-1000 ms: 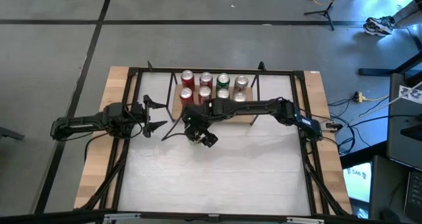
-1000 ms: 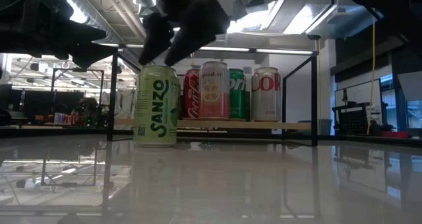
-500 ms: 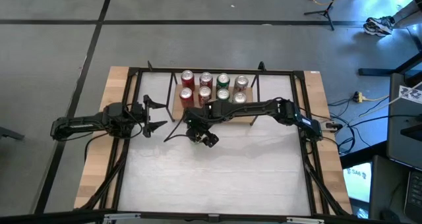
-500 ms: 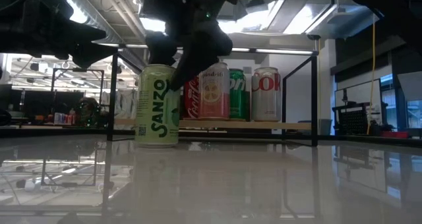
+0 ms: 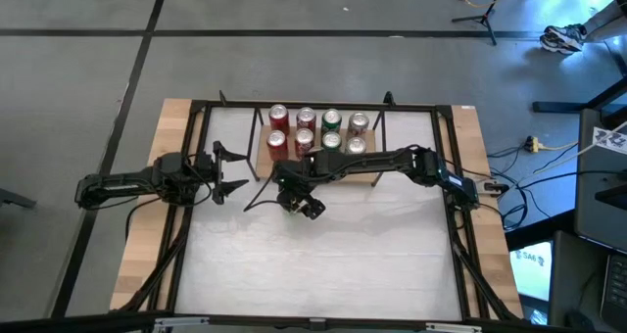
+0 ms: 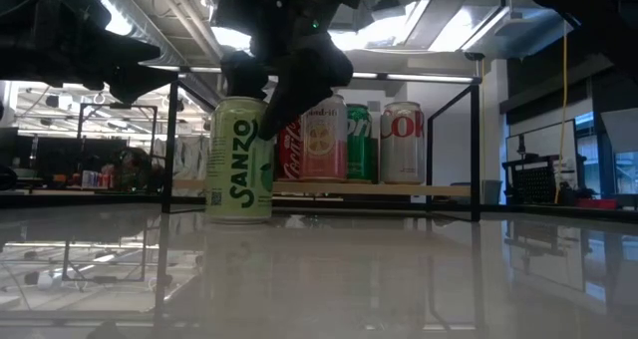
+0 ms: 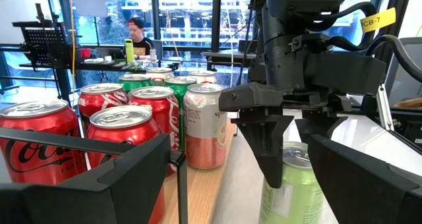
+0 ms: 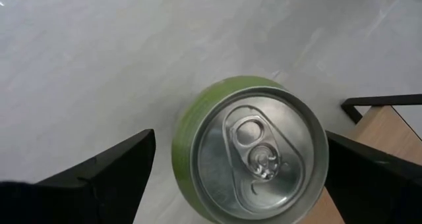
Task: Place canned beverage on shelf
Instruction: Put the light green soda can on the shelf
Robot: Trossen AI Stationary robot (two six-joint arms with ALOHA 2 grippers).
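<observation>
A green Sanzo can (image 6: 239, 160) stands upright on the white table, in front of the shelf's left end. My right gripper (image 6: 264, 95) is open and slants down over it, one finger on each side of the can's top (image 8: 250, 151). The shelf (image 6: 399, 188) is a low light-wood board in a black wire frame (image 5: 377, 176). Several cans (image 5: 318, 127) stand on it in two rows. My left gripper (image 5: 233, 171) waits open and level at the table's left, pointing toward the shelf. My right gripper comes at the can from above, slanting down, and its fingers (image 8: 119, 168) straddle the rim. One finger (image 8: 356, 165) stands right against the can's edge; I cannot tell whether it touches. The can stands on its base on the table.
Black frame rails (image 5: 196, 157) and wooden side strips (image 5: 157, 176) border the table. White tabletop (image 5: 313, 264) stretches toward the near edge. In the left wrist view a person (image 7: 136, 29) sits in the room beyond the shelf.
My right gripper has come down toward the green can. Its fingers were above the can's top and now reach down on both sides of it.
</observation>
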